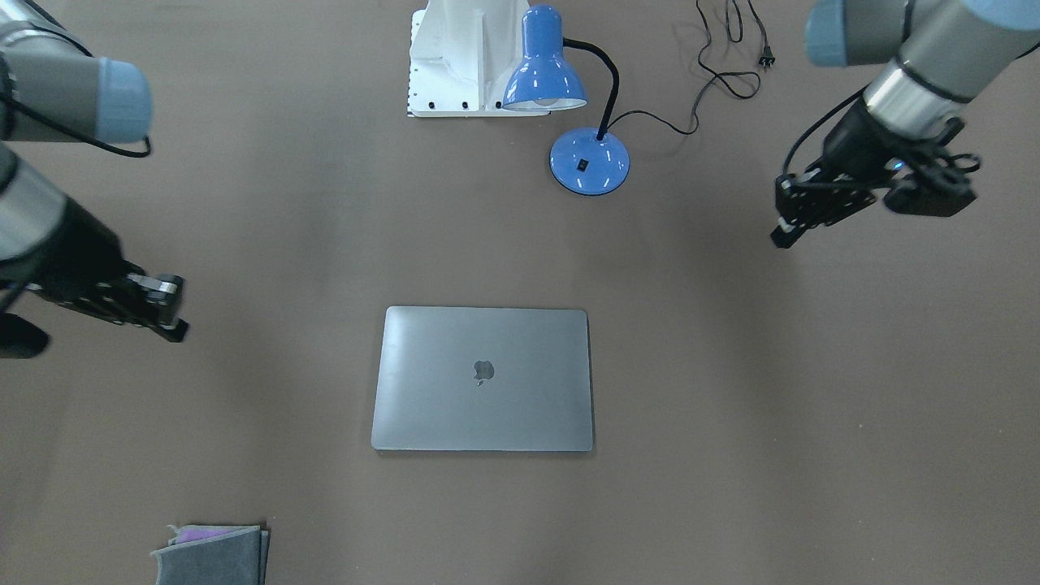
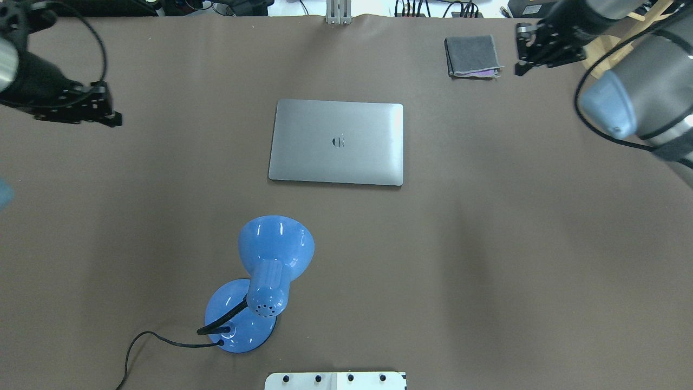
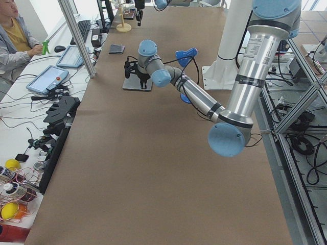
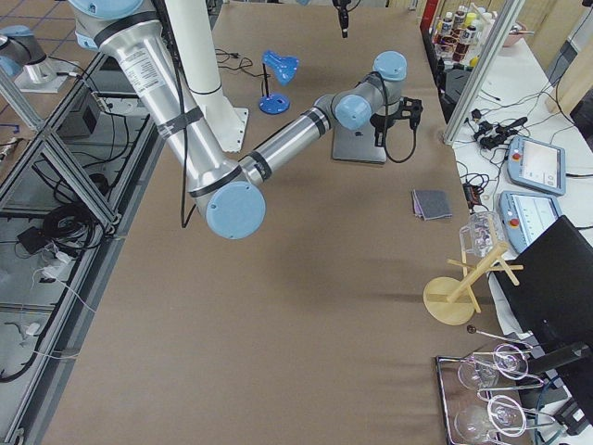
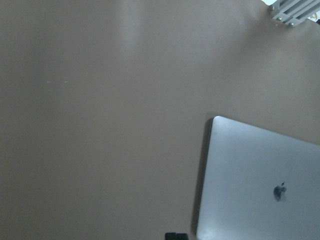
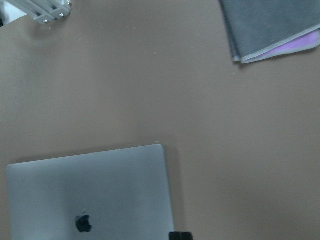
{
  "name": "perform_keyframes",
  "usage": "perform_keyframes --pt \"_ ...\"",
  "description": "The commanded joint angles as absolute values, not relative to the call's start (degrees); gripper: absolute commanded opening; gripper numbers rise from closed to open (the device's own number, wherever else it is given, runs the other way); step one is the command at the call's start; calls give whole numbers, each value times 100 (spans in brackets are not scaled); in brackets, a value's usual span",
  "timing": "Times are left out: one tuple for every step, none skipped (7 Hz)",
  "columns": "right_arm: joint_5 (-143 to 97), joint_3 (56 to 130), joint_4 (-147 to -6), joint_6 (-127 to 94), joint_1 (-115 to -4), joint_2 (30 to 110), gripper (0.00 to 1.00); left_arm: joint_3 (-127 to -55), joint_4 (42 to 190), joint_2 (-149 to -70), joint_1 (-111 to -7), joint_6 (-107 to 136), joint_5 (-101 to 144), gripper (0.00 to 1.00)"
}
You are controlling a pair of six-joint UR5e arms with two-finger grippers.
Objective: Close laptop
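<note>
The laptop lies shut and flat in the middle of the brown table, grey lid up with the dark apple logo showing; it also shows in the overhead view. No keys or screen show. My left gripper hovers well off the laptop's left side, fingers together and empty; it also shows in the front-facing view. My right gripper hovers off the far right, fingers together and empty, and shows in the front-facing view too. Each wrist view shows part of the lid.
A blue desk lamp stands between the robot base and the laptop, its black cord trailing toward my left side. A folded grey and purple cloth lies at the far right, beside my right gripper.
</note>
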State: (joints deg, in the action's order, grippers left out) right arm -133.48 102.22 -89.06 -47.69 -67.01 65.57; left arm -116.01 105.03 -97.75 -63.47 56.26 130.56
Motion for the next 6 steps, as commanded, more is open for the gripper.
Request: perform_keyframes --pt "-13447 11221 -10093 -2359 -7817 7845 100 -11910 10459 -8049 -7938 2672 13961 61" --pt "-13439 11406 -10725 -1033 -8222 8310 100 -11613 10459 -7494 -8485 1262 14009 70" --pt "-13412 11304 -10862 251 -8592 8715 100 -11306 10415 -7236 -8908 361 14010 98" --pt "-13430 11242 -10855 699 -8761 9023 100 -11164 10398 -7077 -9077 134 13966 98" --pt "-13438 11241 -10854 755 -8824 9113 100 -11197 10049 -7084 -9088 132 13948 98" --pt "-13438 11259 -10854 808 -8850 9175 100 -11206 9776 -7136 -9079 132 13835 98"
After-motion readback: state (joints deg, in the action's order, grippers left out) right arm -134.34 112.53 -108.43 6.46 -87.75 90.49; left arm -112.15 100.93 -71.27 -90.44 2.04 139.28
